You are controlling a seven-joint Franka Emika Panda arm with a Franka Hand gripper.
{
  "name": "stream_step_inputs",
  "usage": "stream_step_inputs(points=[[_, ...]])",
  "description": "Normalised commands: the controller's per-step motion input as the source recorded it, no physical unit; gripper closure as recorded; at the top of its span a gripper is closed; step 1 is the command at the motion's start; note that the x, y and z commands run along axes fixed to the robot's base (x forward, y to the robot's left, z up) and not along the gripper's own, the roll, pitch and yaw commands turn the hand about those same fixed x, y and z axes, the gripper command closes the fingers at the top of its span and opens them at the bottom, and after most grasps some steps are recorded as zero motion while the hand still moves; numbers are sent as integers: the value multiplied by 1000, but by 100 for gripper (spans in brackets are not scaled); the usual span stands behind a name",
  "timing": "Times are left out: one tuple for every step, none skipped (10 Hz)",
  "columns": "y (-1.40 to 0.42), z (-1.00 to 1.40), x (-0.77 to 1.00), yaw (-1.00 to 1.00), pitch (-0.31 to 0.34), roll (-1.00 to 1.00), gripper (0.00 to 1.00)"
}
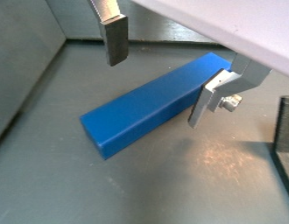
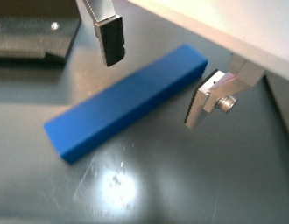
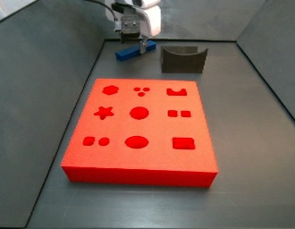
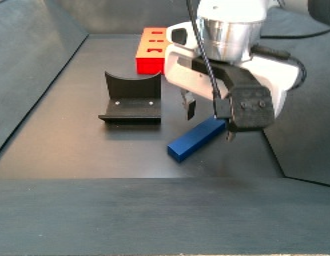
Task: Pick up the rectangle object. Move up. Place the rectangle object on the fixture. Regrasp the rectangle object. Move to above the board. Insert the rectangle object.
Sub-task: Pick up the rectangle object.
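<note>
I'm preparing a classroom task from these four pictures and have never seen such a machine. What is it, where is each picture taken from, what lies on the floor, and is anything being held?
This is a robot arm ending in a gripper: two flat silver fingers with dark pads that pinch things. Two pictures come from cameras on the arm's wrist, looking down past the fingers. Two come from cameras fixed beside the work area. On the grey floor lie a blue rectangle object, a dark fixture with a notched top, and a big red board with shaped holes. The gripper is low over the bar, one finger on each side, open and not touching it in both wrist views. Nothing is held yet.
</note>
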Motion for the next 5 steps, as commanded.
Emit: stream_step_inputs(points=[[189, -414, 103, 0, -114, -81, 0], [0, -109, 83, 0, -61, -11, 0], [0, 0, 0, -14, 0, -9, 0], [0, 0, -31, 0, 19, 0, 0], [11, -51, -263, -6, 96, 0, 100]])
